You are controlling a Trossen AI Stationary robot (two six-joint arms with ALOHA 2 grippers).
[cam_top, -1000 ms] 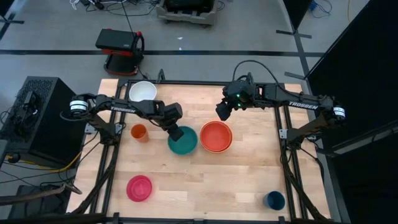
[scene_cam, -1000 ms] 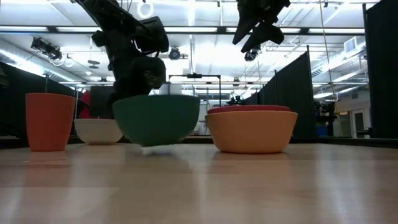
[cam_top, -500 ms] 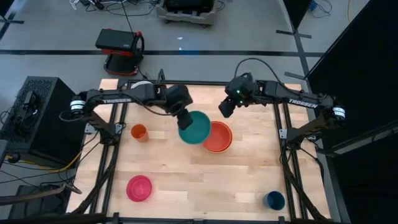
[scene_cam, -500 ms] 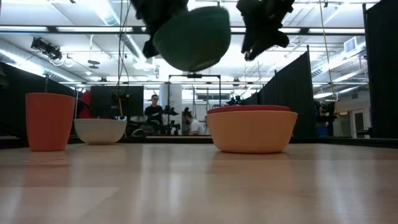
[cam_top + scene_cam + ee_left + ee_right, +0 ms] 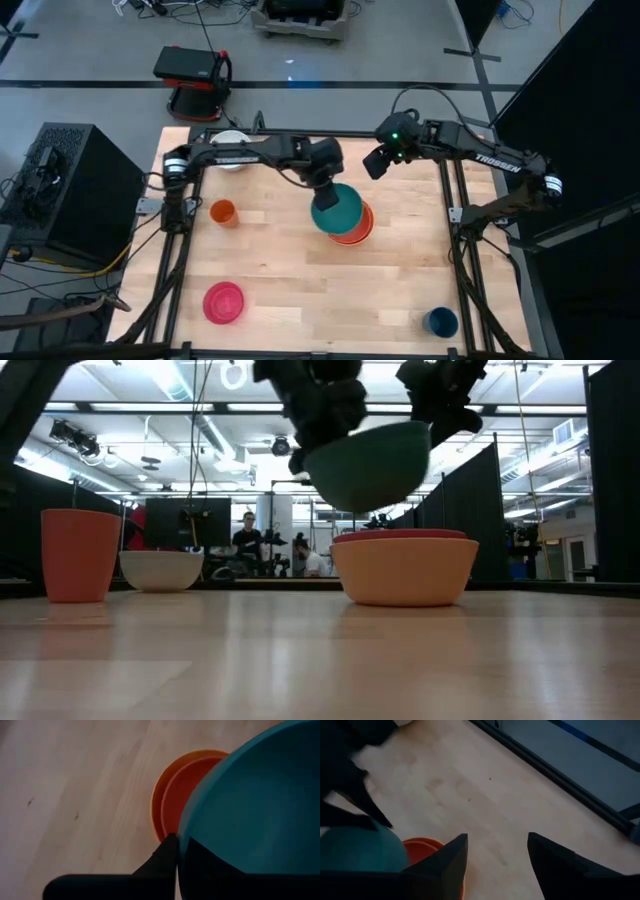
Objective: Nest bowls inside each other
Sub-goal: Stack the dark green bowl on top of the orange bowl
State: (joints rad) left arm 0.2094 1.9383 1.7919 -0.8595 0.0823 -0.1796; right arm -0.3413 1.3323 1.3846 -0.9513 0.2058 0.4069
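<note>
The teal bowl (image 5: 336, 207) had travelled rightward, pinched by the left claw (image 5: 326, 188) above the red-orange bowl (image 5: 354, 230); the right claw (image 5: 377, 162) hung spread nearby.

Around your pale wood table (image 5: 270, 270) you have a grey floor (image 5: 90, 60) crossed by dark tape lines, a red-and-black cart (image 5: 193, 80) at the far side, a black cabinet (image 5: 70, 190) left, black partition panels (image 5: 610, 480) right, and bright ceiling strip lights (image 5: 180, 385).
</note>
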